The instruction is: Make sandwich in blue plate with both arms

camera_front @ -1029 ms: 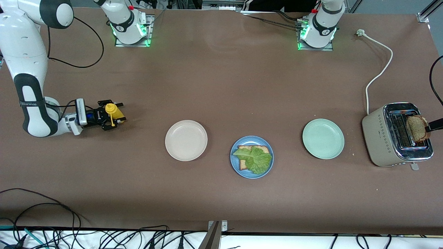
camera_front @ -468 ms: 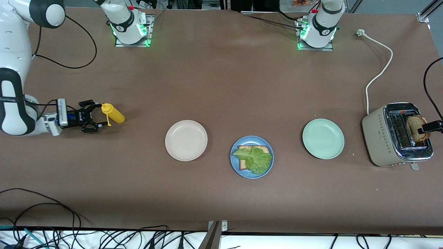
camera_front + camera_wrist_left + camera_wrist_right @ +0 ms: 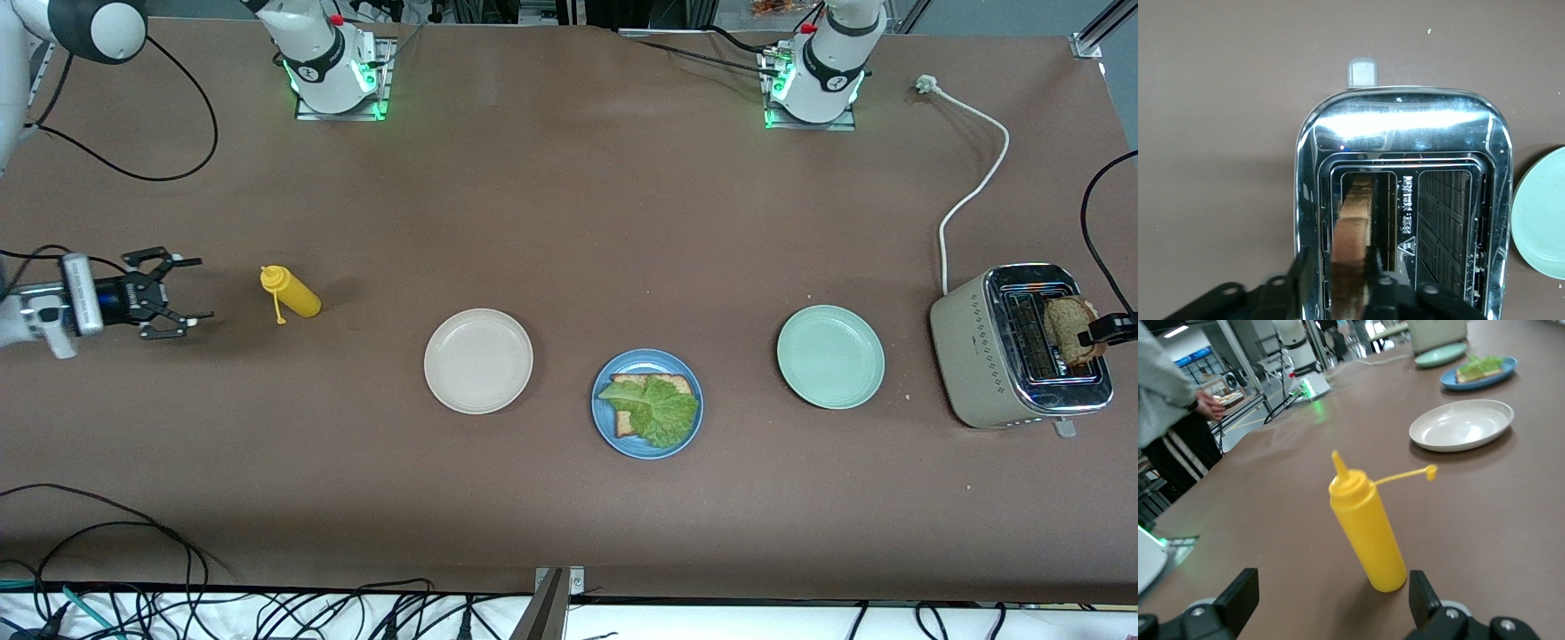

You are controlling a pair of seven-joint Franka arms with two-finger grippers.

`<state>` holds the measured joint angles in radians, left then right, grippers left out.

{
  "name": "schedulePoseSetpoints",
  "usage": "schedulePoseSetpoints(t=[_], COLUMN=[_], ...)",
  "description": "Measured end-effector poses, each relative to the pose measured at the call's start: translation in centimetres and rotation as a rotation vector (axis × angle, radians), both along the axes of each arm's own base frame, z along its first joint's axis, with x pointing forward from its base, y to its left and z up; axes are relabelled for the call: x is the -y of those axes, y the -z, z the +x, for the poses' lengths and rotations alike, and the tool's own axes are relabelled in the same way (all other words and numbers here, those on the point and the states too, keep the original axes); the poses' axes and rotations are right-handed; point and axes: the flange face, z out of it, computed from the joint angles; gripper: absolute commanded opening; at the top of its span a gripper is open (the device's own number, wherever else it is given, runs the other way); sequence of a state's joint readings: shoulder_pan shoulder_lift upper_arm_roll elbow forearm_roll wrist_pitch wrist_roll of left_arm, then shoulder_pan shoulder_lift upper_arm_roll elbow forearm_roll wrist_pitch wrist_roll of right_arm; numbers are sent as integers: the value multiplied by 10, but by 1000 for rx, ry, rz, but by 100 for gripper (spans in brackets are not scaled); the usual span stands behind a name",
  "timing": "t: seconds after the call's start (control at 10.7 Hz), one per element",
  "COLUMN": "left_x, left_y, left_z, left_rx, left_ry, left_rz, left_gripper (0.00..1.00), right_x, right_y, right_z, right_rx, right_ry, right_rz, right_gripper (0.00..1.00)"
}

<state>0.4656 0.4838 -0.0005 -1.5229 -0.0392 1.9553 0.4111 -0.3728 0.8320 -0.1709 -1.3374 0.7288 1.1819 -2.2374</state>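
The blue plate [image 3: 647, 452] sits mid-table with one bread slice [image 3: 669, 382] and a green lettuce leaf [image 3: 658, 411] on it. A second brown bread slice [image 3: 1065, 327] [image 3: 1356, 207] stands in a slot of the toaster [image 3: 978, 347] [image 3: 1405, 127] at the left arm's end. My left gripper [image 3: 1095, 334] [image 3: 1346, 283] is over the toaster, its fingers closing on that slice's top edge. My right gripper [image 3: 182, 293] [image 3: 1330, 600] hovers open near the right arm's end. It is apart from an upright yellow squeeze bottle [image 3: 291, 293] [image 3: 1365, 527].
A beige plate [image 3: 478, 360] [image 3: 1461, 423] and a pale green plate [image 3: 830, 356] [image 3: 1541, 220] flank the blue one. The toaster's white cord [image 3: 973, 191] runs toward the left arm's base. Cables [image 3: 133, 551] lie along the near table edge. A person [image 3: 1165, 407] stands off the table.
My right gripper let go of the yellow bottle and drew back toward the right arm's end; the bottle stays standing. My left gripper's fingers began closing on the slice in the toaster.
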Motion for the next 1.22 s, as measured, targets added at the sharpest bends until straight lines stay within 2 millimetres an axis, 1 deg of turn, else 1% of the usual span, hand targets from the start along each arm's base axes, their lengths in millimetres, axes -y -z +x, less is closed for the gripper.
schedulePoseSetpoints(t=[0.09,0.19,0.28,0.37,0.47,0.56,0.65,0.75,0.84,0.94,1.03,1.12,1.22], left_x=[0,1,1,1,1,2,2,2,3,3,5,7,11], left_y=[-1,-1,-1,-2,-2,-4,-5,-9,-18,-32,-50,-67,-82], left_z=[0,1,1,0,0,0,-1,-3,-4,-6,-7,-9,-9], left_rx=[0,0,-1,-4,-6,-12,-19,-27,-33,-42,-56,-67,-71], left_ry=[8,11,11,11,11,11,11,12,13,15,18,22,29], left_rz=[-1,-2,-2,-4,-6,-8,-12,-17,-20,-25,-33,-40,-44], left_gripper=[0,0,0,0,0,0,0,0,0,0,0,0,0], right_x=[1,-1,-9,-23,-44,-70,-95,-121,-149,-176,-205,-230,-247], right_y=[-41,-86,-130,-172,-206,-233,-252,-265,-278,-289,-299,-306,-307], right_z=[12,19,22,23,23,24,28,33,37,39,39,39,38], right_rx=[-58,-113,-165,-224,-287,-360,-412,-440,-454,-459,-444,-427,-414], right_ry=[33,75,122,171,225,289,357,429,508,591,680,749,811], right_rz=[-82,-176,-267,-371,-474,-574,-667,-777,-903,-1034,-1163,-1247,-1295], right_gripper=[100,100,100,100,100,100,100,100,100,100,100,100,100])
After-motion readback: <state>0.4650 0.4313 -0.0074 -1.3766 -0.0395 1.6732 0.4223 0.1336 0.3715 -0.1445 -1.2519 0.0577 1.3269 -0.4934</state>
